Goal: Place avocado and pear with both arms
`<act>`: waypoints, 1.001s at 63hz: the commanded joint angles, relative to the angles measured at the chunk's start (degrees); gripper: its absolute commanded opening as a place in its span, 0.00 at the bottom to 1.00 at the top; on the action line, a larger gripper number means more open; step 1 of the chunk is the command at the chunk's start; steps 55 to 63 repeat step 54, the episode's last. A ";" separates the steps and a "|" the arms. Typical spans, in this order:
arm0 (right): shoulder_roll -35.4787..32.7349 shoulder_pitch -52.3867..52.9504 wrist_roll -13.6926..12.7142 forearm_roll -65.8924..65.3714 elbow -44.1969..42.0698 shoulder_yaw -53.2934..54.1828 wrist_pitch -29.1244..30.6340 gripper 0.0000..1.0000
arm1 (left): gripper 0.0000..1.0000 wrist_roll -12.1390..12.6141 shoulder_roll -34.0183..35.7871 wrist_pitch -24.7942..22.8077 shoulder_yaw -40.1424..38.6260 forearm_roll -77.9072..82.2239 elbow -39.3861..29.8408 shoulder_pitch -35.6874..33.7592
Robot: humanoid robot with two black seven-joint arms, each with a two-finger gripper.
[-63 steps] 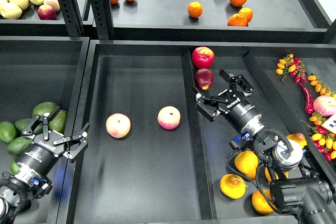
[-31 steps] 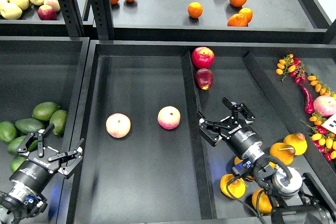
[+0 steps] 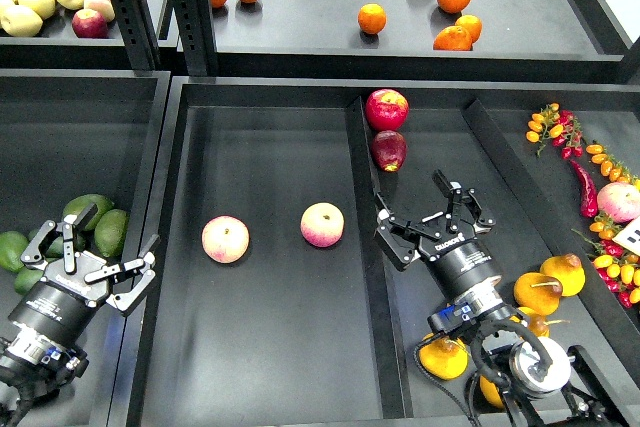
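Peaches [image 3: 225, 239] sit mid-tray; avocados [image 3: 96, 227] seemingly beneath open left jaws.

Two black robot arms reach into view from the bottom edge. The left arm enters at the lower left corner and angles up and to the right. Its left gripper [image 3: 95, 247] has both jaws spread wide apart, holding nothing. The right arm rises from the lower right, its thick silver-capped joint near the bottom edge. It extends up and leftward. The right gripper [image 3: 428, 218] also has jaws spread wide, empty.
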 commanded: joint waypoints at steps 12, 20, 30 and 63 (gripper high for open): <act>0.00 0.07 4.39 1.01 -1.53 0.32 0.09 1.00 | 0.99 -7.79 0.00 0.00 3.69 -0.96 2.00 -0.02; 0.00 -0.28 5.18 0.92 -1.97 0.41 0.09 1.00 | 0.99 -10.33 0.00 0.00 6.06 -1.31 2.18 0.15; 0.00 -0.46 5.36 0.40 -2.58 0.50 0.09 1.00 | 0.99 -14.73 0.00 0.00 9.05 -1.22 2.35 0.15; 0.00 -1.16 5.36 0.40 -2.32 0.85 0.09 1.00 | 0.99 -14.73 0.00 0.00 10.37 -1.22 3.06 0.15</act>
